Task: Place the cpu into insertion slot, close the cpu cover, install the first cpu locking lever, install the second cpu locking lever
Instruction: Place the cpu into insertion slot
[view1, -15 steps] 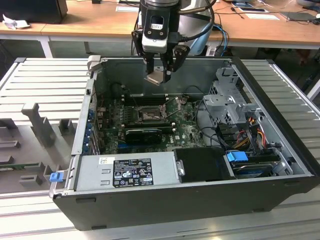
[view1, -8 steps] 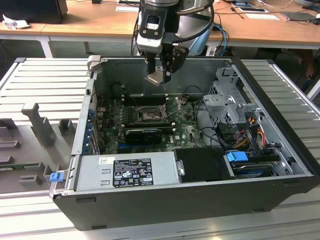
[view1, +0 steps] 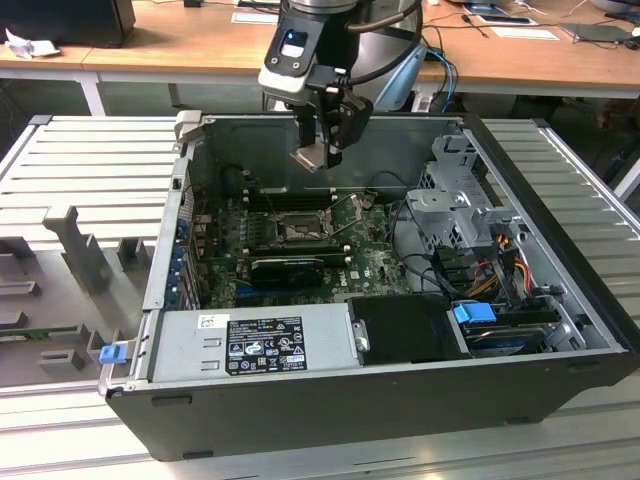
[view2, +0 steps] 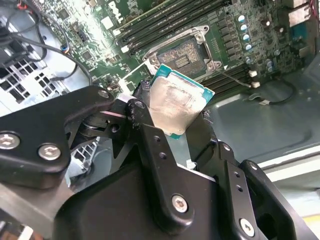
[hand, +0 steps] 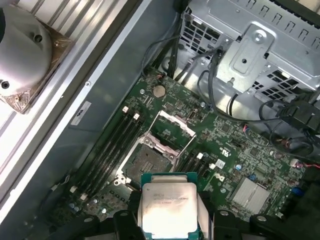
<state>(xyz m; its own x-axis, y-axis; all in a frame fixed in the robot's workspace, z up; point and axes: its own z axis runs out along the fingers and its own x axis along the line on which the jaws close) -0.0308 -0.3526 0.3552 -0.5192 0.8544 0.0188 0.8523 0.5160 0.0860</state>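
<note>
My gripper (view1: 318, 152) hangs over the open computer case, shut on the cpu (view1: 310, 158), a flat square chip with a pale metal face. In both wrist views the cpu (view2: 175, 105) (hand: 167, 202) sits between the black fingers (view2: 145, 130), tilted and well above the board. The insertion slot (hand: 149, 162) (view2: 182, 52) (view1: 300, 228) lies bare below it on the green motherboard, its greyish pin field showing. The cpu cover (hand: 175, 131) stands swung up at the socket's edge. A thin locking lever (view2: 235, 79) sticks out beside the socket.
Long black memory slots (hand: 112, 145) flank the socket. A silver drive cage (view1: 450, 200) and cables stand at the exterior view's right, a grey power supply (view1: 255, 340) at the front. The case wall (view1: 400, 140) rises behind the gripper. A round metal part (hand: 25, 55) rests outside the case.
</note>
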